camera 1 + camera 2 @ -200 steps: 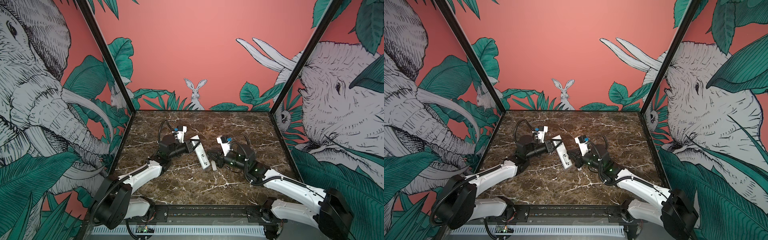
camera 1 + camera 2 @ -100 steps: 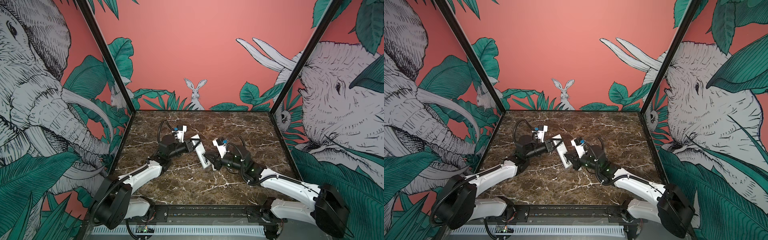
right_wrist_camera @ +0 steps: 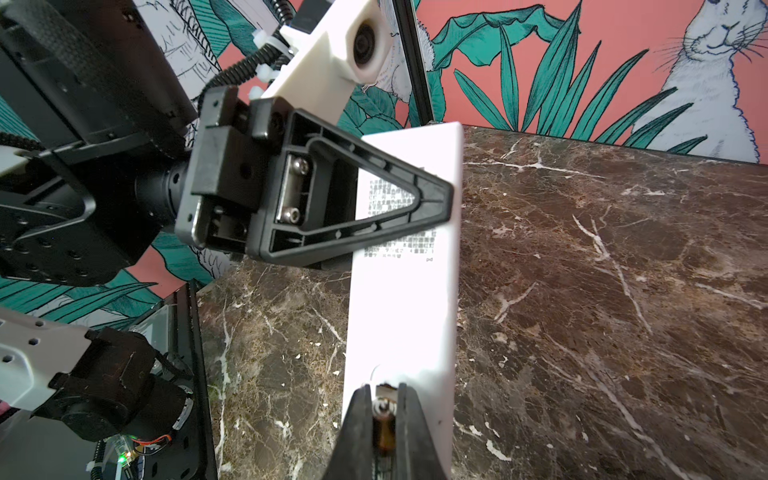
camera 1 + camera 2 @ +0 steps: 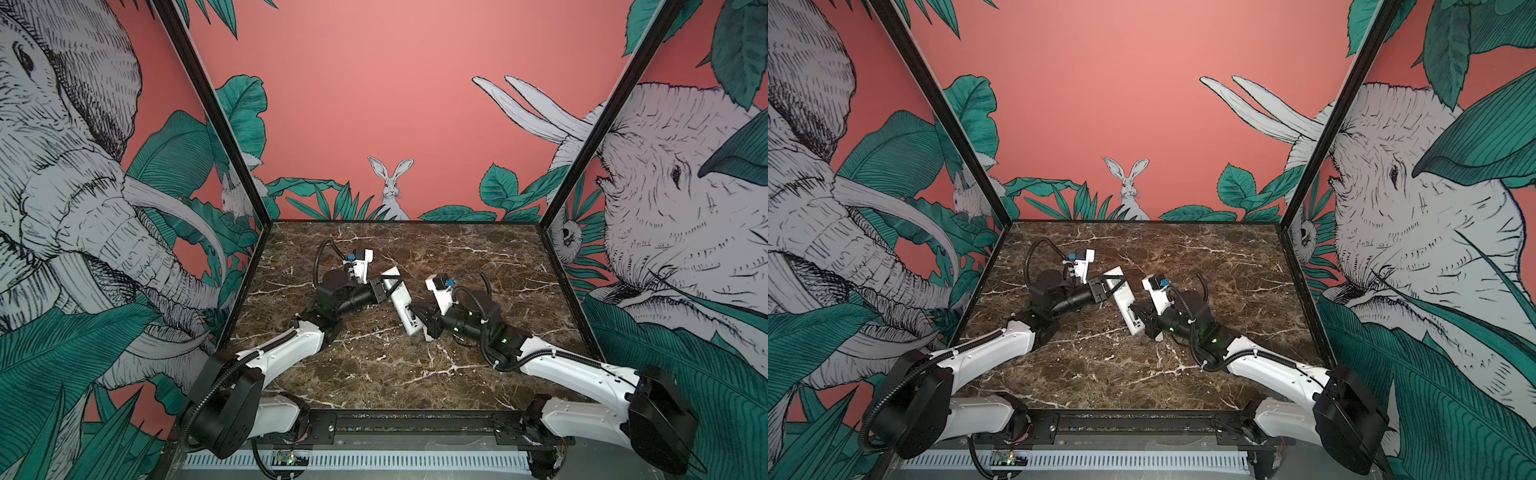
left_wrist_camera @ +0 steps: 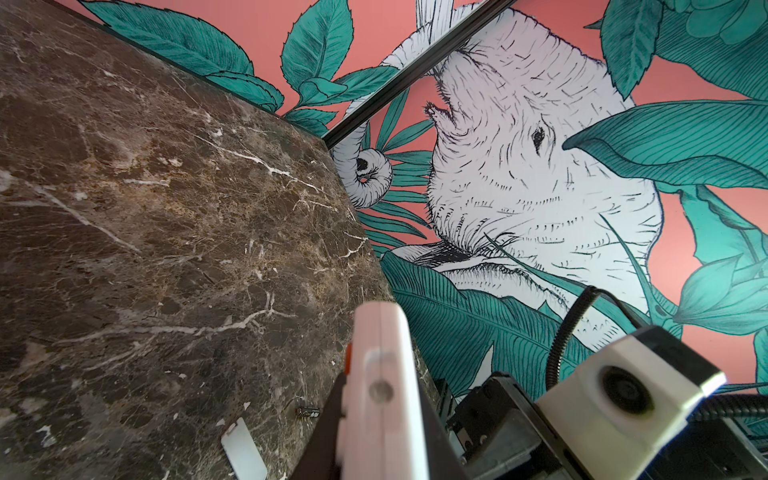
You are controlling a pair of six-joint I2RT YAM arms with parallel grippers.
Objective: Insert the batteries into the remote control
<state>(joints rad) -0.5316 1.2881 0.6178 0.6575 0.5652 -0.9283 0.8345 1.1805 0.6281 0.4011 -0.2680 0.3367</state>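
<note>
A: Grippers in both top views, how do they stand?

B: The left gripper (image 4: pixel 388 284) is clamped across the far end of the remote control (image 4: pixel 400 300), which sits over the middle of the worktop (image 4: pixel 374 374), well away from every edge. The right gripper (image 4: pixel 417 316) meets the remote's near end, jaws almost together. A white cover plate (image 4: pixel 428 333) lies just beside it on the marble.

A: And the left wrist view?

B: The remote's edge (image 5: pixel 380 374) fills the foreground between the dark fingers. Beyond it the cover plate (image 5: pixel 244 451) lies flat, with a loose battery (image 5: pixel 307 412) near it, not touching.

A: Right wrist view?

B: The remote's plain back, with its printed label, faces the camera, and the left gripper pinches it. The right fingers (image 3: pixel 357 419) are closed on a held battery (image 3: pixel 384 432) at the remote's near end. I cannot tell whether it is seated.
</note>
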